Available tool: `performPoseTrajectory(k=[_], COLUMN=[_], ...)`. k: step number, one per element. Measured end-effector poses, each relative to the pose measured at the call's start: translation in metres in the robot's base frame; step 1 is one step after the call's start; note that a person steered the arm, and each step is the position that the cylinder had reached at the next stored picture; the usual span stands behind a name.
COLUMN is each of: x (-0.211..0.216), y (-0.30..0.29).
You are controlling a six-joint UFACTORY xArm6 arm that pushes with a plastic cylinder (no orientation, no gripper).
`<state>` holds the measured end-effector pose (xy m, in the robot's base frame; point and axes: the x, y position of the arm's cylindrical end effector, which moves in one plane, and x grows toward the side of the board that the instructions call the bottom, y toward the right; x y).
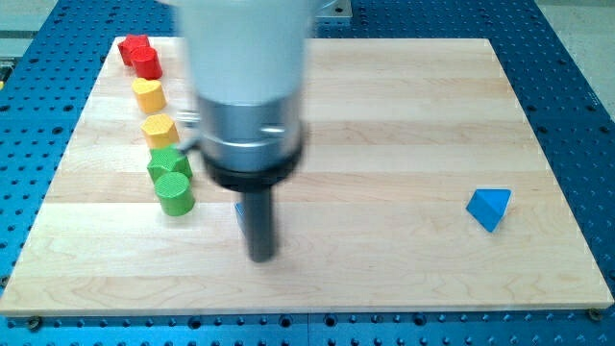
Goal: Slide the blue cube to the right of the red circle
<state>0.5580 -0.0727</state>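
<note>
My tip (261,257) rests on the wooden board (384,115), left of centre and near the view's bottom. Only a small sliver of a blue block (239,210) shows at the rod's left side; the rod hides the rest, so I cannot make out its shape. The red circle (147,64) stands at the board's top left corner, touching another red block (134,46) behind it. The arm's blurred body covers the top middle of the view.
Two yellow blocks (148,93) (159,129) and two green blocks (166,163) (176,194) form a column below the red ones, down the left side. A blue triangular block (489,208) lies at the right. Blue perforated table surrounds the board.
</note>
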Motion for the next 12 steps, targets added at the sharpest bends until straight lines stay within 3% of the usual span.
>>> performPoseTrajectory(k=[1,2,3,4,5,7,8,9,10,11,12], x=[-0.081,-0.102,-0.076,-0.111,-0.170,-0.120,-0.146,-0.202,-0.207,-0.174,-0.172], y=[-0.026,-0.034,-0.026,-0.014,-0.037,-0.046,-0.030,-0.040,-0.059,-0.061,-0.011])
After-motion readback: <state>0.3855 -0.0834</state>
